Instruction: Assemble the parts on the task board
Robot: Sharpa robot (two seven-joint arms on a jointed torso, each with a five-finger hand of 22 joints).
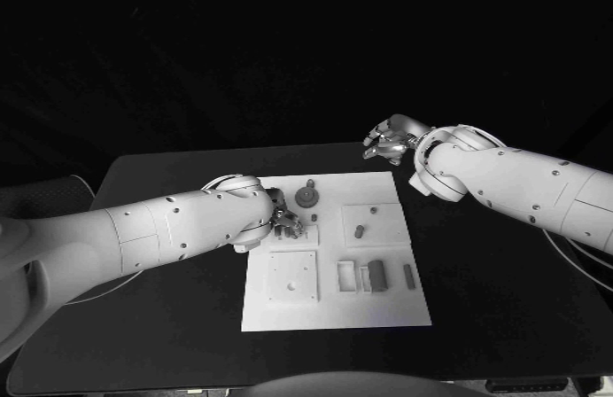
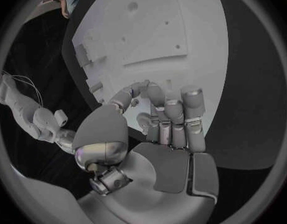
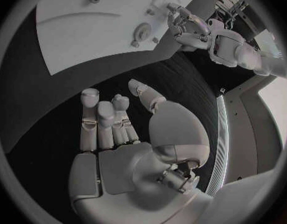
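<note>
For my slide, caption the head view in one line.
Left hand works at the task board while the right hand hovers open beyond it.

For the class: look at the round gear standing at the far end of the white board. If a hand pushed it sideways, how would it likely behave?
The gear looks like rigid moulded material, so it should not flex. It seems loose on the board, so a sideways push would probably slide it. Tipped on edge, its round shape suggests it could roll away.

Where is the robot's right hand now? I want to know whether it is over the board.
In the head view the silver right hand hangs over the black table just beyond the white task board's far right corner, not over it.
</note>
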